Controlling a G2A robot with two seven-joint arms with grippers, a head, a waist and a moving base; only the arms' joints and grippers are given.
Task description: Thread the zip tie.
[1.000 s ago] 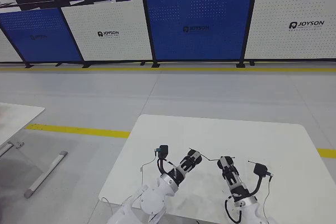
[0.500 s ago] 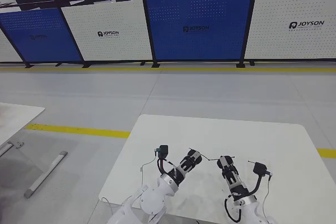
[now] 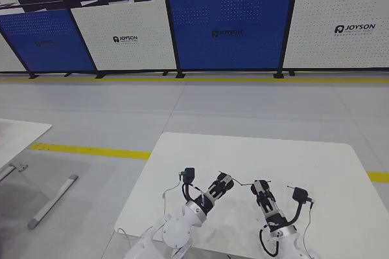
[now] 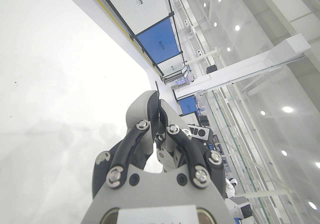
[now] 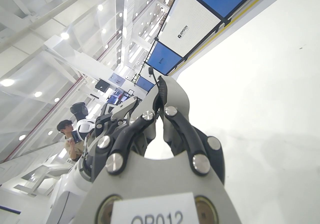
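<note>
- above the near middle of the tabletop (image 3: 259, 152), the two arms sit close together with two thin black zip ties (image 3: 242, 183), one in each gripper, meeting between them, off the surface
- progress: both ties look grasped and lifted, so pickup is done; the threading itself looks not yet done
- left wrist view: a plain pointed end of its zip tie (image 4: 157, 86) pokes out past the fingertips, free, nothing around it
- right wrist view: the small square head of its zip tie (image 5: 150, 70) sticks out past the fingertips; whether the slot is empty is too small to tell
- left to do, as i judge it: push the right tie's tail tip through the left tie's head slot, pull snug
- left gripper (image 4: 158, 100): pinched nearly flat together, no real gap, clamping the strap between its pads
- right gripper (image 5: 160, 88): same, closed narrow on the strap just behind the head
- neither gripper touches the tabletop in the top view, as far as i can tell; the two grippers are near each other but apart
</note>
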